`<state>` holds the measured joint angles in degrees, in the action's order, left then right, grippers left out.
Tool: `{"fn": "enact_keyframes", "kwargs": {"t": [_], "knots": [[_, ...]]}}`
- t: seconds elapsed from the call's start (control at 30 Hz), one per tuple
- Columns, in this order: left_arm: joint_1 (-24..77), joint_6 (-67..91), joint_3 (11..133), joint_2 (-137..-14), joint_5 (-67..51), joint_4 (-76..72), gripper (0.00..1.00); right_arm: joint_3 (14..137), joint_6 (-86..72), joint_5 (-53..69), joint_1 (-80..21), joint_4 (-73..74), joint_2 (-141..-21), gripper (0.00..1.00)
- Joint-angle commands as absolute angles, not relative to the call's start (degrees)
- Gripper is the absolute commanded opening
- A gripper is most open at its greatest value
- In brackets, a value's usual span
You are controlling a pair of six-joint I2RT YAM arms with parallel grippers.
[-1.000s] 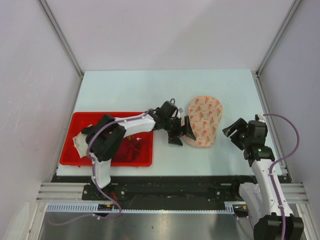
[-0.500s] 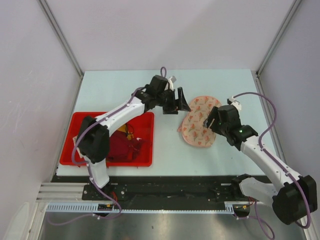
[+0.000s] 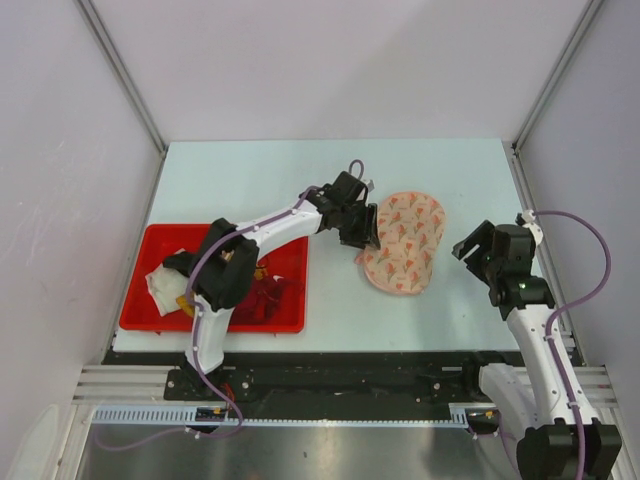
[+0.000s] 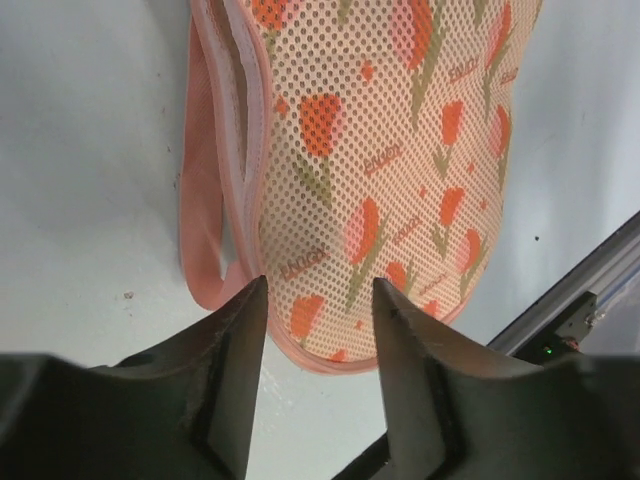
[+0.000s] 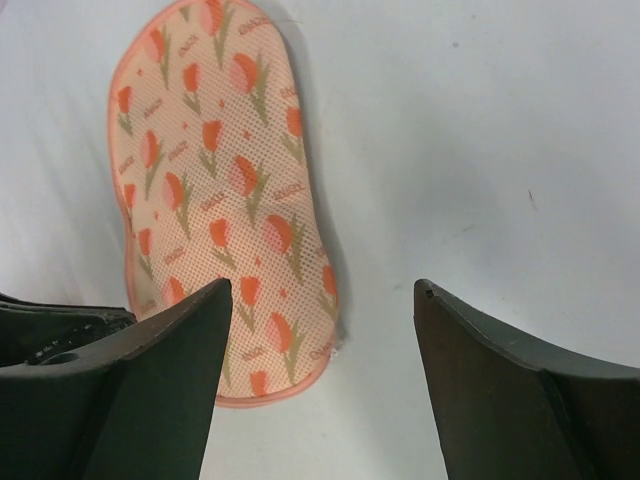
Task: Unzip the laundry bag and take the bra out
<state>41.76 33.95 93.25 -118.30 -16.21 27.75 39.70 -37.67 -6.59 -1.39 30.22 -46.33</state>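
Note:
The laundry bag (image 3: 405, 243), pale pink mesh with orange tulip print, lies flat on the table. It also shows in the left wrist view (image 4: 400, 150) and the right wrist view (image 5: 210, 190). My left gripper (image 3: 364, 232) is half open at the bag's left edge, its jaws (image 4: 318, 300) low over the near rim and holding nothing. My right gripper (image 3: 468, 247) is open wide and empty to the right of the bag, apart from it (image 5: 322, 288). I cannot pick out the bra in any view.
A red tray (image 3: 140, 240) at the left holds a dark red garment (image 3: 262, 296), a white cloth (image 3: 160, 284) and a small orange patch I cannot identify. A metal rail (image 4: 570, 300) runs along the table's near edge.
My right gripper has pulled back to the right, off the bag. My left gripper has moved from the bag's far side down to its left edge. The bag has settled back straighter.

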Motion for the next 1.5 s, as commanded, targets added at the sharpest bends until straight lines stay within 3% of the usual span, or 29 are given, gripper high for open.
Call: {"fn": "enact_keyframes", "kwargs": {"t": [0.0,0.07,0.1,0.13,0.17,0.3,0.47,0.77,0.87,0.9,0.93,1.27,1.47], "knots": [[42.01,31.11,95.80,-119.35,-15.12,28.13,0.45,39.20,-36.21,-3.61,-0.44,31.90,-44.74,0.77],[42.01,31.11,95.97,-119.44,-14.86,27.95,0.42,39.02,-36.30,-3.43,-0.44,31.82,-44.65,0.77],[42.10,30.77,96.24,-119.62,-14.24,28.21,0.46,39.02,-36.39,-3.08,-0.35,31.73,-44.74,0.77],[42.27,30.07,97.20,-119.97,-12.76,29.95,0.60,38.85,-36.56,-2.64,-0.44,31.47,-44.91,0.77],[42.36,29.62,97.99,-120.32,-12.22,30.49,0.66,38.85,-36.56,-2.55,-0.44,31.46,-45.09,0.77],[42.71,28.74,97.82,-120.15,-10.02,30.85,0.69,38.76,-36.83,-1.76,-0.44,31.11,-45.09,0.77],[42.71,29.53,97.56,-121.11,-11.34,29.62,0.46,38.50,-37.18,-1.49,-0.44,31.20,-45.00,0.77],[42.80,28.83,98.96,-122.78,-12.30,30.06,0.46,38.32,-37.27,-1.41,-0.53,31.38,-44.47,0.77],[42.80,28.65,98.79,-122.87,-12.66,29.88,0.23,38.32,-37.44,-1.23,-0.44,31.20,-44.39,0.77],[42.80,28.65,98.88,-122.70,-12.31,30.14,0.06,38.32,-37.44,-1.14,-0.44,31.29,-44.47,0.77],[42.80,28.30,99.57,-122.26,-11.70,30.49,0.00,38.41,-37.35,-1.06,-0.44,31.20,-44.30,0.77],[45.61,24.44,103.88,-112.07,-7.29,33.74,0.00,38.76,-38.67,-0.62,1.14,31.29,-41.31,0.76],[51.49,21.36,109.51,-112.85,-8.87,35.07,0.01,38.85,-41.83,-8.43,2.02,33.05,-32.80,0.75]]}}
